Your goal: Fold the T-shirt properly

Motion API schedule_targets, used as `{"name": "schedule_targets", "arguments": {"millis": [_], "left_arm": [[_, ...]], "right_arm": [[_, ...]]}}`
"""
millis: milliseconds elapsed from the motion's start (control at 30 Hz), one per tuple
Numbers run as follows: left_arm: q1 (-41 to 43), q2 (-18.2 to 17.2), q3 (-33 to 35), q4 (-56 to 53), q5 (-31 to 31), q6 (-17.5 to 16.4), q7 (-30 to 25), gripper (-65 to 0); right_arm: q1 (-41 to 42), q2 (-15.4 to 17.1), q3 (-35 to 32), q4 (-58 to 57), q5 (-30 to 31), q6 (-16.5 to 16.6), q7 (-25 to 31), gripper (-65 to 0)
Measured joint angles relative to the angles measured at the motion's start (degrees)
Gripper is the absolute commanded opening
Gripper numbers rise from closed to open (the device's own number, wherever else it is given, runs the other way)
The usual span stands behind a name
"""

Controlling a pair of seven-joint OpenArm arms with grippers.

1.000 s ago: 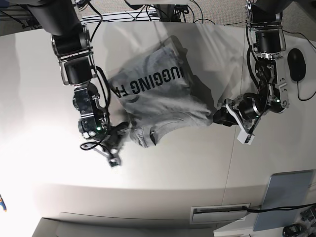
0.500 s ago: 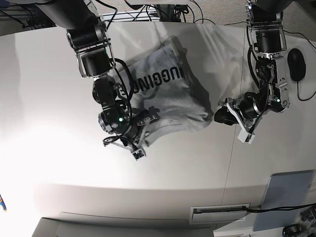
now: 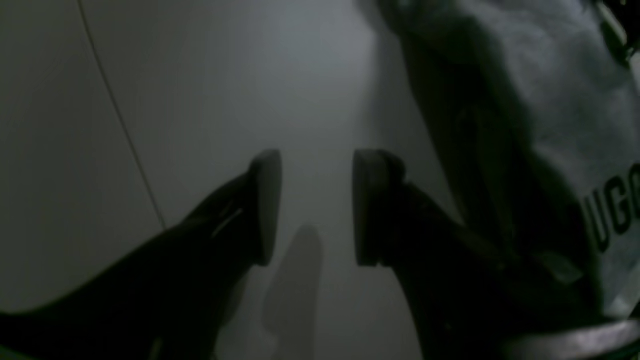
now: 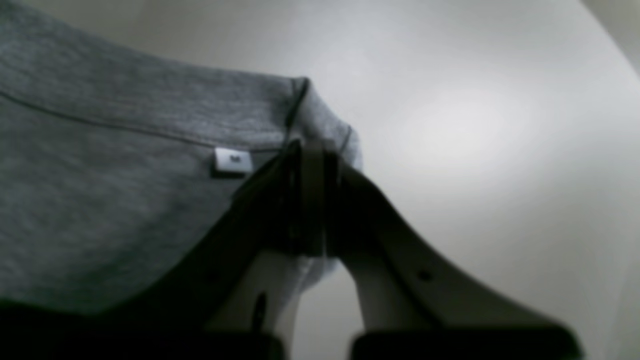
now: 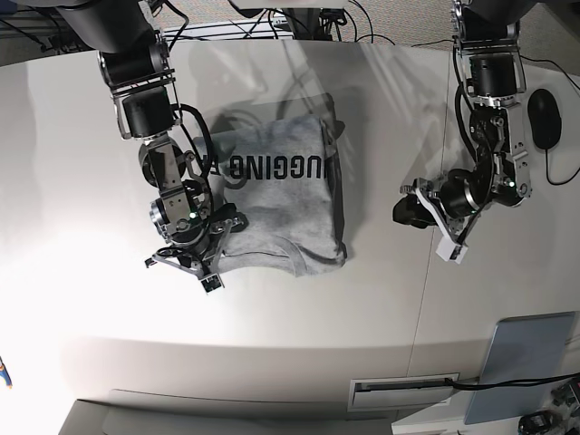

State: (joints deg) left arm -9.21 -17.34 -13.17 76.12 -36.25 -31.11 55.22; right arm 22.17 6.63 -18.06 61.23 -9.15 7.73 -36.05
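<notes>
The heather-grey T-shirt (image 5: 281,204) lies folded into a rough rectangle at the table's middle, with black block lettering (image 5: 272,168) facing up. My right gripper (image 5: 210,267) is shut on the shirt's near-left hemmed corner. The right wrist view shows its fingers (image 4: 310,165) pinching the hem beside a small white tag (image 4: 232,161). My left gripper (image 5: 403,211) is open and empty, off the shirt's right edge. In the left wrist view, it (image 3: 315,205) hangs over bare table, with the shirt (image 3: 550,100) to its right.
A black mouse (image 5: 544,118) lies at the far right. A flat grey-blue pad (image 5: 526,362) sits at the front right corner. Cables (image 5: 299,18) run along the back edge. A table seam (image 5: 426,272) runs front to back, and a slot (image 5: 403,391) sits at the front edge.
My right gripper swung right over the shirt, then back to the left, still holding the cloth. The bunched shirt now lies flatter and further from my left gripper, which barely moved.
</notes>
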Motion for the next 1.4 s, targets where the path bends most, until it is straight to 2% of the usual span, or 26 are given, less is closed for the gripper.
{"name": "schedule_targets", "arguments": {"millis": [133,200,267,367,433,533,600,733,833,967,1100,1233,1333,1400], "left_arm": [[0.02,0.00,0.00,0.00,0.00,-0.02,0.48,-43.9],[0.02,0.02,0.00,0.00,0.04,-0.04,0.46,-52.2],[0.04,0.00,0.00,0.00,0.07,-0.04,0.48,-65.0],[0.15,0.00,-0.02,0.09,0.02,-0.02,0.85,-65.0],[1.16,0.04,-0.42,1.73,0.04,-0.04,1.66,-65.0],[5.16,0.07,-2.82,7.74,0.07,-0.15,1.40,-65.0],[8.90,0.07,-5.57,13.44,-0.11,-0.24,1.18,-65.0],[16.04,-0.09,-12.37,23.93,-0.33,-0.17,0.59,-65.0],[21.99,-0.09,-17.07,28.26,-1.57,-0.28,0.33,-65.0],[31.26,0.24,-23.32,30.51,-3.85,-1.95,1.07,-65.0],[40.02,-0.13,-26.91,30.75,-5.14,-3.26,0.33,-65.0],[49.75,0.20,-27.02,30.42,-5.22,-3.69,0.50,-65.0],[55.21,0.17,-27.04,27.78,-7.13,-8.04,-0.13,-65.0],[57.00,0.68,-27.04,23.30,-8.28,-8.66,-0.07,-65.0]], "right_arm": [[-0.37,0.04,0.00,2.12,1.66,-1.75,1.36,-65.0],[-0.44,0.15,0.00,5.35,2.16,-2.51,0.17,-65.0],[-0.44,0.13,-0.02,9.70,2.47,-3.91,-2.05,-65.0],[-1.64,0.81,-0.09,18.25,2.82,-5.84,-6.82,-65.0],[-3.98,2.43,0.00,24.17,2.78,-6.97,-9.55,-65.0],[-10.71,5.35,2.14,31.80,2.75,-7.02,-12.72,-65.0],[-16.35,6.75,4.87,37.13,3.23,-7.02,-14.95,-65.0],[-27.15,9.40,12.55,50.47,8.41,-6.86,-18.58,-65.0],[-36.50,10.75,19.58,59.23,8.94,-6.80,-22.40,-65.0],[-50.75,10.56,27.58,67.67,10.40,-6.60,-26.32,-65.0],[-64.13,10.69,33.42,71.47,13.22,-5.03,-26.49,-65.0],[-76.74,10.05,34.97,71.25,15.54,-4.57,-26.67,-65.0],[-84.15,7.58,34.99,70.75,15.96,-3.72,-25.73,-65.0],[-86.84,5.62,34.99,67.30,15.76,-1.51,-23.82,-65.0]]}}
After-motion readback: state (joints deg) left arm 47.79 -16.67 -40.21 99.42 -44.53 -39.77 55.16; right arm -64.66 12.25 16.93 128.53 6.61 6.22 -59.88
